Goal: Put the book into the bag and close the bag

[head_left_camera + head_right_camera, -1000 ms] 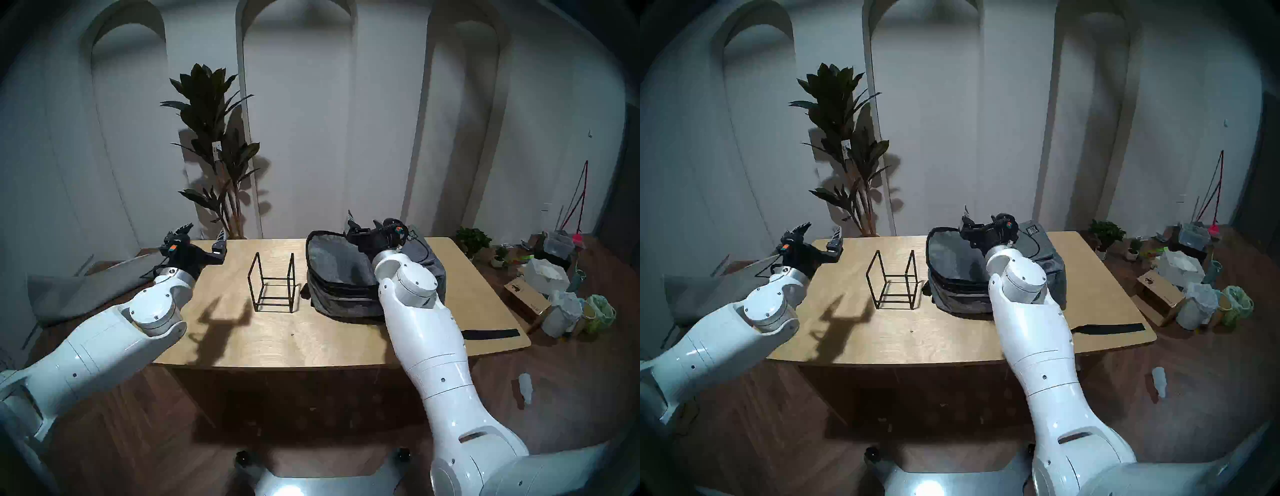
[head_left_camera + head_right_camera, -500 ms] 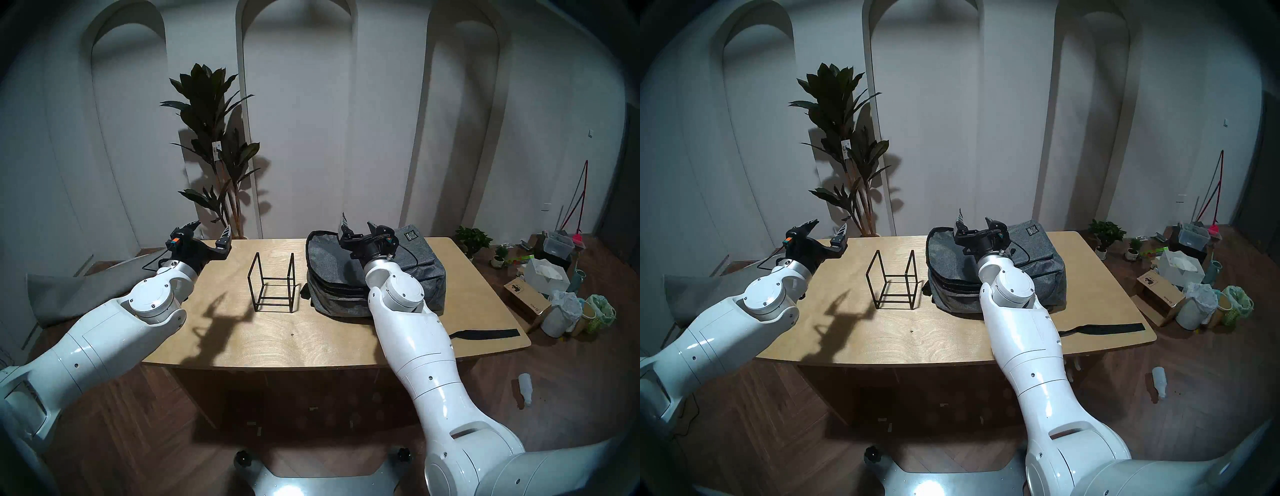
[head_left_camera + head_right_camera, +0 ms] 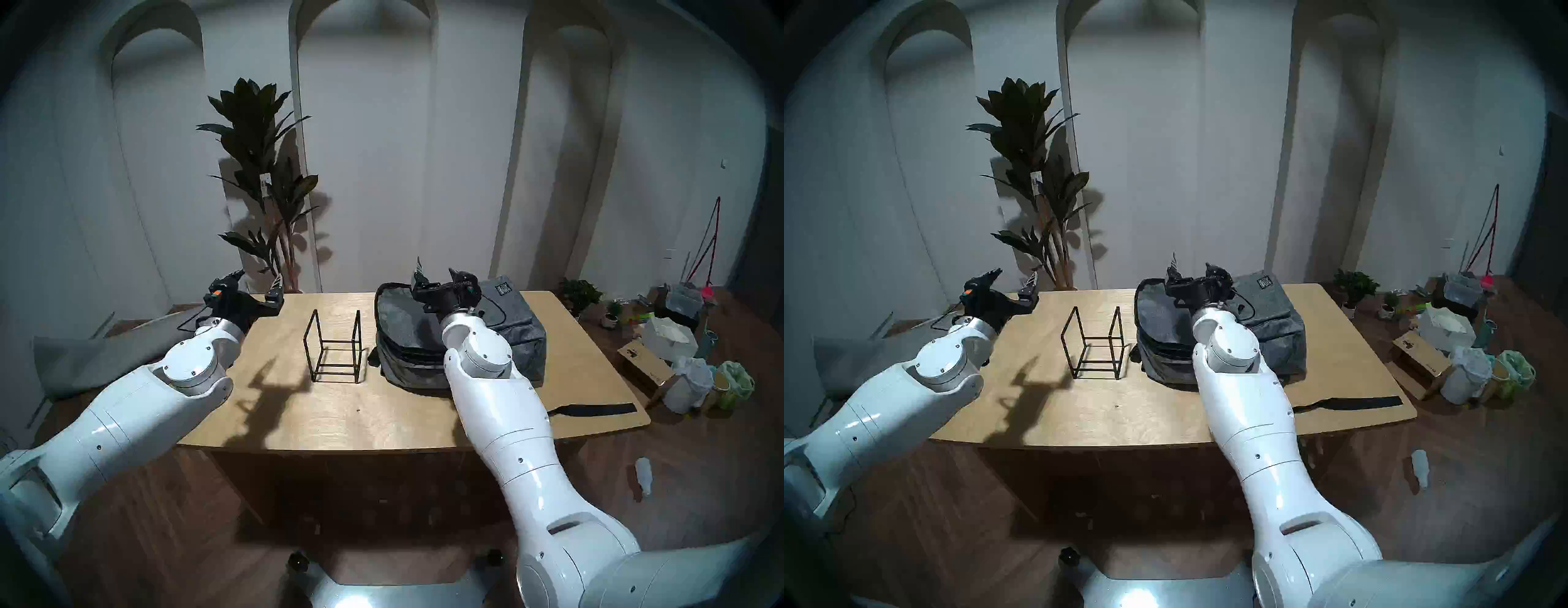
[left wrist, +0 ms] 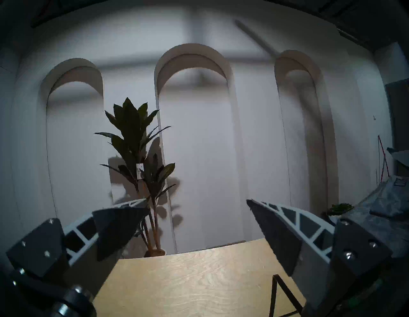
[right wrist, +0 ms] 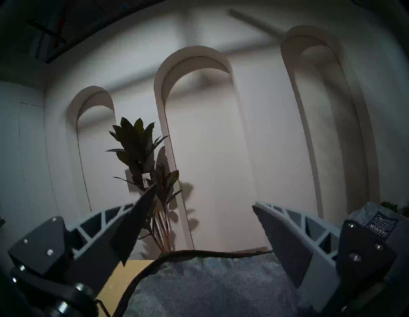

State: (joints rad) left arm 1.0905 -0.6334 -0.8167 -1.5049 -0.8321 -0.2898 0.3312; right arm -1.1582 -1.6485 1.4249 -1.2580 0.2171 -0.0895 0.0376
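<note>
Grey heathered fabric backpack [image 3: 515, 335] lies flat on right half of light wooden desk [image 3: 322, 407], flap down over its mouth with black zip edge showing, so it reads as closed or nearly. Book not visible in any view; probably inside already, can't confirm. Black wire-frame stand [image 3: 335, 346] sits empty mid-desk, just left of the bag, not touching. Right pincer [image 3: 437, 271] hovers over the bag's top, pointing forward and slightly up, jaws spread wide, holding nothing; likely clear of the flap. Left pincer [image 3: 256, 278] hangs over the desk's far left corner, well apart from the bag, jaws wide, empty, apparently parked out of the way. Loose black strap [image 3: 594, 409] trails on the desk near the right edge.
</note>
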